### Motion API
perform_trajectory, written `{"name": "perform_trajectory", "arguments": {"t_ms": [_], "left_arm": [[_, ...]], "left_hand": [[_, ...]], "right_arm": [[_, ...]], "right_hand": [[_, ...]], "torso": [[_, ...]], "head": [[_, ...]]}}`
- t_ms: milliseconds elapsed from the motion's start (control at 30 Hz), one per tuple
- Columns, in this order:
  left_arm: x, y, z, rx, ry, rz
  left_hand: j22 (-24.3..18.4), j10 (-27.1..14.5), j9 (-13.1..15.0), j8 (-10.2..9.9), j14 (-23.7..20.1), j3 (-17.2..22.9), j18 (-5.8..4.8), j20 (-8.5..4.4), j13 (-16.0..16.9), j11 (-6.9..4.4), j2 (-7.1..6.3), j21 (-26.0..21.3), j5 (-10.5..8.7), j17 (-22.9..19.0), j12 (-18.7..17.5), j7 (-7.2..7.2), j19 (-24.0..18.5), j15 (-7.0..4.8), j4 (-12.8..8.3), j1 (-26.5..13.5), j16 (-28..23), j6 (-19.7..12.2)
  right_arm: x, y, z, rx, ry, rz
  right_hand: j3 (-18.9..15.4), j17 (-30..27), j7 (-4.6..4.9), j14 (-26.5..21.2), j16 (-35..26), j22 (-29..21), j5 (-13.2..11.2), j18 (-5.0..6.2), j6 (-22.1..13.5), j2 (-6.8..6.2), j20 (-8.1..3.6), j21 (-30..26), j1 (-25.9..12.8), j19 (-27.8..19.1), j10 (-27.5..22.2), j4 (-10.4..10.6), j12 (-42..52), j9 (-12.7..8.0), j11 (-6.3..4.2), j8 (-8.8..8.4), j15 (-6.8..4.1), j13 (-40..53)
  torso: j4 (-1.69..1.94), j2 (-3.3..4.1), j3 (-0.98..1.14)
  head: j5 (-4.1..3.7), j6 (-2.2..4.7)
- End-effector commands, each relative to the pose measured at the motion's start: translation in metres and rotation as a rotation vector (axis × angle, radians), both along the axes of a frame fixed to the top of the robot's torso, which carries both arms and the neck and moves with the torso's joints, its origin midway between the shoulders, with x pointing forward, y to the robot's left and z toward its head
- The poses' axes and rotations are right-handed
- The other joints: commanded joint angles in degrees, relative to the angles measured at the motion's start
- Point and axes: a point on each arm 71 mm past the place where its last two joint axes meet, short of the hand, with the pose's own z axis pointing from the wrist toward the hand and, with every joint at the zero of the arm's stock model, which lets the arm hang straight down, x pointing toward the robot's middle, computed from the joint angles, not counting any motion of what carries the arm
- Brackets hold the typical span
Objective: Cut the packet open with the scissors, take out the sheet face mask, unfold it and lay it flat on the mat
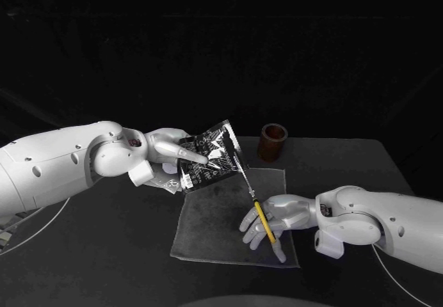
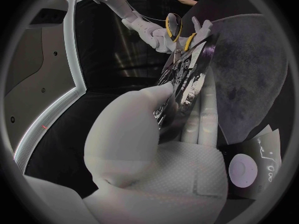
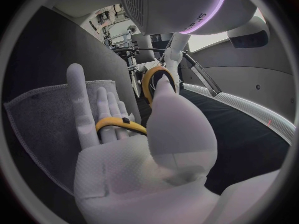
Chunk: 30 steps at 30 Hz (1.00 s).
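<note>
packet [image 1: 210,157]: black with white print
scissors [image 1: 263,220]: yellow handles, silver blades
mat [image 1: 208,236]: plain grey
cylinder [image 1: 273,142]: reddish brown
bench [image 1: 102,256]: plain black

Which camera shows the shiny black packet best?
Head view: the shiny black packet shows almost whole in the left hand. Left wrist view: slanted, partly behind fingers. Right wrist view: a thin far strip.

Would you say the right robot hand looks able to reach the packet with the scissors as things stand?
Probably yes: the left robot hand holds the packet above the mat, and the scissors in the right robot hand reach its free edge.
</note>
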Motion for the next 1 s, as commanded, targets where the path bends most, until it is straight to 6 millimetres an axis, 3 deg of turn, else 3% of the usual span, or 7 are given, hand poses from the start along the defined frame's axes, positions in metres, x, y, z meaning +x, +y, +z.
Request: {"name": "perform_trajectory", "arguments": {"t_ms": [33,1000], "left_arm": [[-0.0019,-0.0034,0.0006,0.003,-0.001,-0.032],[-0.0046,-0.005,-0.001,0.038,-0.007,-0.061]], "left_hand": [[0.08,0.6,9.14,0.17,-0.02,-0.17,0.64,-0.07,0.04,-0.38,0.58,0.23,0.22,0.08,0.16,0.01,0.2,-0.41,0.02,-0.11,0.22,0.28],[0.1,0.59,9.21,0.16,-0.07,-0.19,0.64,-0.08,0.05,-0.39,0.57,0.25,0.23,0.18,0.14,0.0,0.18,-0.42,0.0,-0.09,0.25,0.28]], "right_arm": [[-0.0014,0.0032,0.0025,0.029,0.008,0.017],[-0.0001,0.0045,0.0061,0.043,0.001,0.009]], "right_hand": [[0.45,-0.08,1.03,-0.34,0.16,-0.08,-0.17,2.95,-0.94,0.54,0.3,0.3,-0.03,-0.03,-0.01,0.0,0.26,0.08,0.42,0.36,0.18,0.01],[0.7,-0.43,1.08,-0.17,0.31,-0.11,-0.19,2.98,-0.22,1.28,0.3,0.51,0.11,-0.09,0.05,-0.06,0.55,0.13,0.37,1.06,0.14,0.03]], "torso": [[-0.02,0.0,0.0],[0.0,0.01,0.0]], "head": [[0.04,-0.09],[-0.28,0.01]]}}
